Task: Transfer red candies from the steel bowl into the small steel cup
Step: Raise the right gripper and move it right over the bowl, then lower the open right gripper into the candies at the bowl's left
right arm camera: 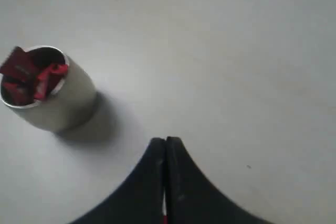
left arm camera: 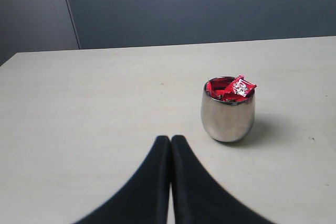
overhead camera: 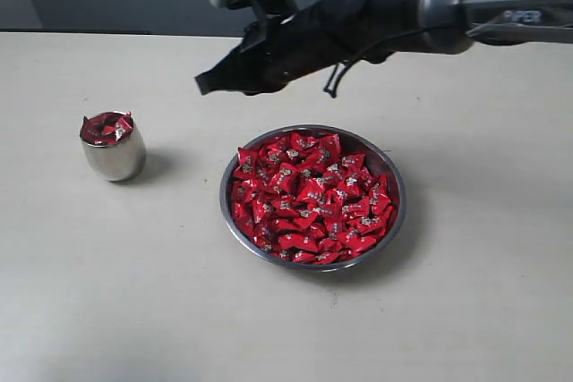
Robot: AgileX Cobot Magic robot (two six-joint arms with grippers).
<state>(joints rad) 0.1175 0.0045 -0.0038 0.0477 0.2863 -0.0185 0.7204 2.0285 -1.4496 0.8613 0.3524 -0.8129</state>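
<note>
The steel bowl [overhead camera: 395, 187] sits mid-table, heaped with red candies [overhead camera: 309, 199]. The small steel cup [overhead camera: 114, 155] stands to its left with a few red candies [overhead camera: 106, 127] poking above its rim; the left wrist view shows the cup [left arm camera: 227, 114] too, and so does the right wrist view [right arm camera: 58, 106]. My right gripper [overhead camera: 202, 84] hangs in the air above the table, between bowl and cup. Its jaws [right arm camera: 165, 141] are shut, and a thin sliver of red candy [right arm camera: 165, 217] shows deep between them. My left gripper [left arm camera: 170, 139] is shut on nothing, high over the table short of the cup.
The right arm [overhead camera: 421, 6] reaches in from the right, passing above the bowl's far side. The pale table [overhead camera: 134, 292] runs to a dark wall at the back.
</note>
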